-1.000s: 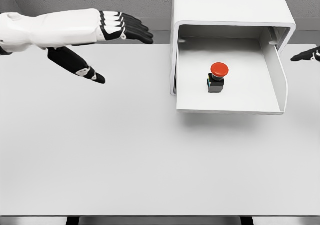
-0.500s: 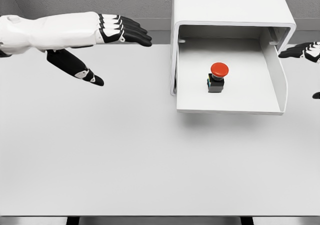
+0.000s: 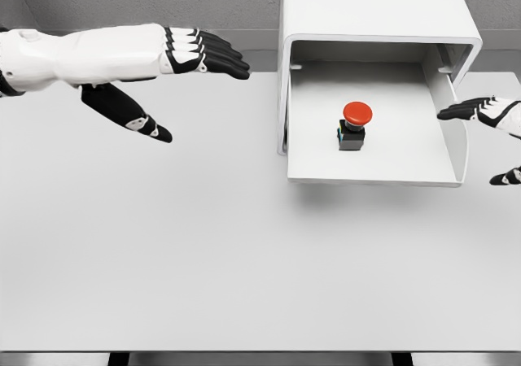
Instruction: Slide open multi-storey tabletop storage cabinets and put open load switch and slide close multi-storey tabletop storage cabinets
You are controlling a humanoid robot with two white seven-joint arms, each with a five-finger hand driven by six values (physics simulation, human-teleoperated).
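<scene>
White everything here — white table (image 3: 203, 244), white cabinet (image 3: 374, 12), white arms; the only colour is the red button on the switch (image 3: 354, 124), which sits upright on the floor of the pulled-out drawer (image 3: 370, 167), roughly mid-drawer and apart from all the walls; so the putting-in part looks done and, as I read it, what's left is pushing the drawer shut.

The drawer sticks out of the cabinet toward the camera, so its slide axis runs front-to-back; closing it means pushing away from the robot, into the cabinet body; the front lip is the near edge at the bottom of the drawer.

Right hand (image 3: 488, 118) is the close one — it comes in from the right edge, fingertips overlapping the drawer's right wall in my view, touching or just off it, can't tell which; fingers are stretched and loosely spread, thumb hanging lower, holding nothing; it's beside the drawer, not in front of it, so I'd guess it needs to get round to the front lip.

Left hand (image 3: 175, 57) hovers over the table well to the left of the cabinet, fingers straight out, thumb dropped, empty.
</scene>
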